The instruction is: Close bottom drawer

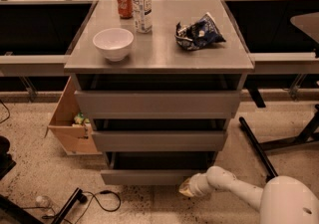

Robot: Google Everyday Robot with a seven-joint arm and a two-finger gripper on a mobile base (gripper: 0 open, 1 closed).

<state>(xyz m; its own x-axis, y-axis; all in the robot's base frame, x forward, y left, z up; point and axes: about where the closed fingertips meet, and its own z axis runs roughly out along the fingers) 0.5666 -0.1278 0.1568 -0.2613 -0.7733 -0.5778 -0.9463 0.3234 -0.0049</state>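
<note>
The bottom drawer [149, 176] is the lowest of three plain grey handleless drawers in the cabinet. Its flat front stands a little proud of the cabinet, with a dark gap above it. My gripper [186, 188] is at the end of the white arm [234, 189], low near the floor, right at the drawer front's lower right corner. Whether it touches the front cannot be told.
The cabinet top [159, 54] holds a white bowl [113, 43], a bottle [142, 3], a red can [124, 2] and a crumpled chip bag [198, 32]. A cardboard box [70, 123] stands on the floor at left. Cables [102, 199] lie at front left. A chair base [259, 143] is at right.
</note>
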